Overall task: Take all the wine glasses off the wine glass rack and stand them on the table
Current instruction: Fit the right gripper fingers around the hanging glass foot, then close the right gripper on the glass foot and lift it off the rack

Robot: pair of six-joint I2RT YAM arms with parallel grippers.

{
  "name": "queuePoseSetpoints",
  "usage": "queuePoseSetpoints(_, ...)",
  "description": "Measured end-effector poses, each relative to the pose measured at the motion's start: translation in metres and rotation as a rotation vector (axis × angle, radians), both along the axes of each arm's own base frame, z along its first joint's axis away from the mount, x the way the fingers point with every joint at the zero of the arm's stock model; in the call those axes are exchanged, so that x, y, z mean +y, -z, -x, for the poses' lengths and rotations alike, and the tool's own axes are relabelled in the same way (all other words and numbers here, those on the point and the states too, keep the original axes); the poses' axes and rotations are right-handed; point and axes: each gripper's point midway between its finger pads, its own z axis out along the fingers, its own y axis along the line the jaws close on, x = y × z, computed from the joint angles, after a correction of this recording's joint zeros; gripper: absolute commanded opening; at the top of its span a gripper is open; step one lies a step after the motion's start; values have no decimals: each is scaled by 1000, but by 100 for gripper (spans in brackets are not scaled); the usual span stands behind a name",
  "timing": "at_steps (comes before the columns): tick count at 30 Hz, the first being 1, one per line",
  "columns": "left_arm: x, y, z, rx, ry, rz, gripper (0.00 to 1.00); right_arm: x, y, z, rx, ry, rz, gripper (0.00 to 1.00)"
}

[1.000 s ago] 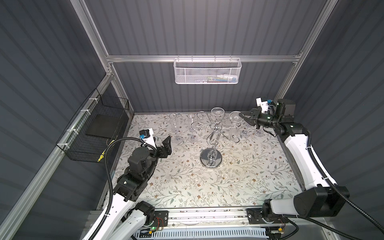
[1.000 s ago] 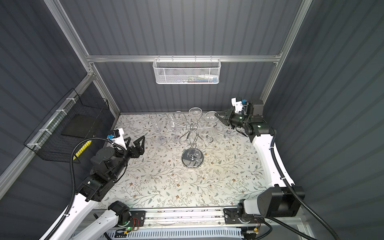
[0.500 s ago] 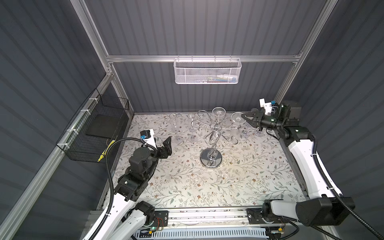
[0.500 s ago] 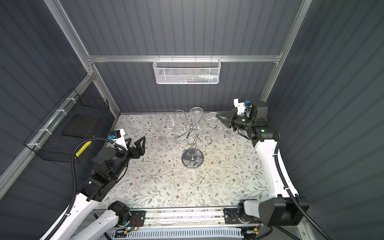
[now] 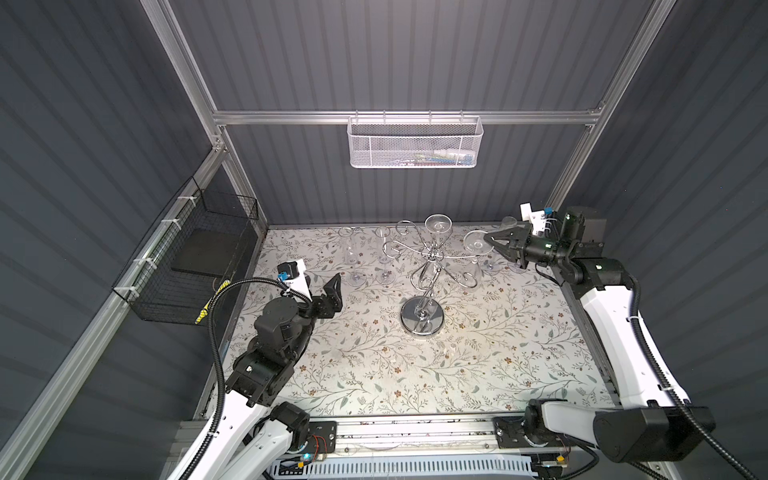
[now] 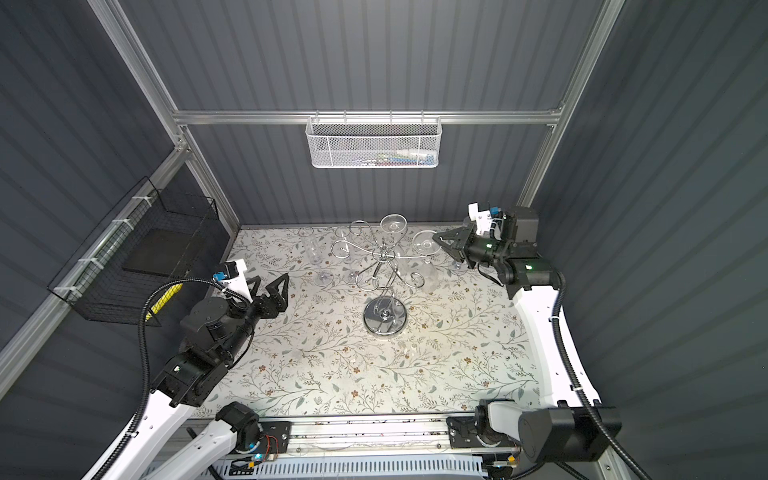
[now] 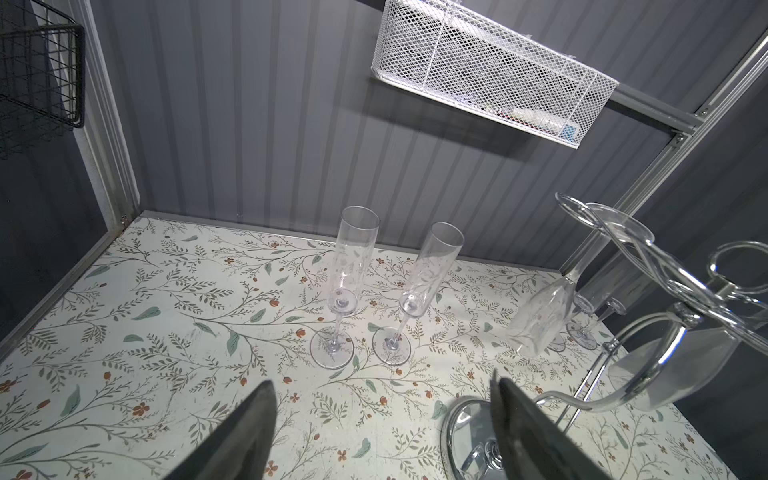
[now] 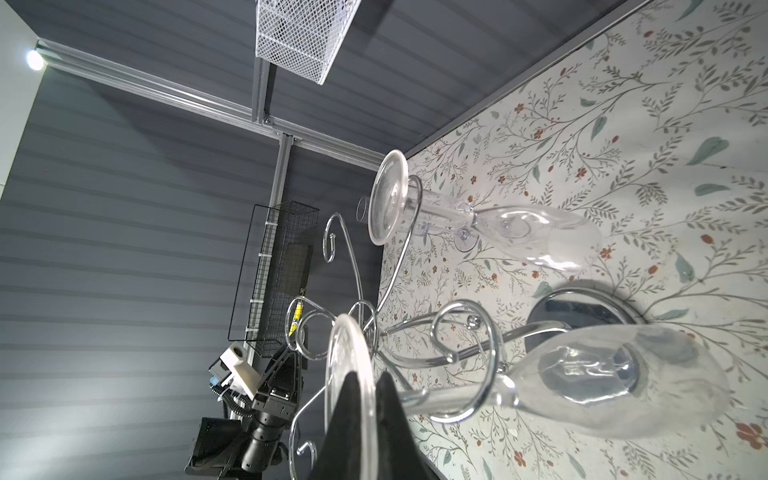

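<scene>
The rack (image 5: pixel 432 254) stands on the table (image 5: pixel 374 374), toward the far side, two flutes (image 5: pixel 348 249) left of it. One glass (image 5: pixel 438 224) hangs on its far arm, a second glass (image 5: pixel 477 242) on its right.

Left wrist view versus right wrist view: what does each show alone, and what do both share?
Left wrist only: the left gripper, fingers spread, holding nothing. Right wrist only: the right gripper, fingers shut on the foot of a hanging wine glass, plus the left arm. Shared: the rack, the white mesh basket.
</scene>
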Motion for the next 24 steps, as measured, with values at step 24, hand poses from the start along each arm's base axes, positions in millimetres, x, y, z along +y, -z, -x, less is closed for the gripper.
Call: queuePoseSetpoints(24,2,2,2,1,-6,-2,83,34,3,-40,27,-58,-18,0)
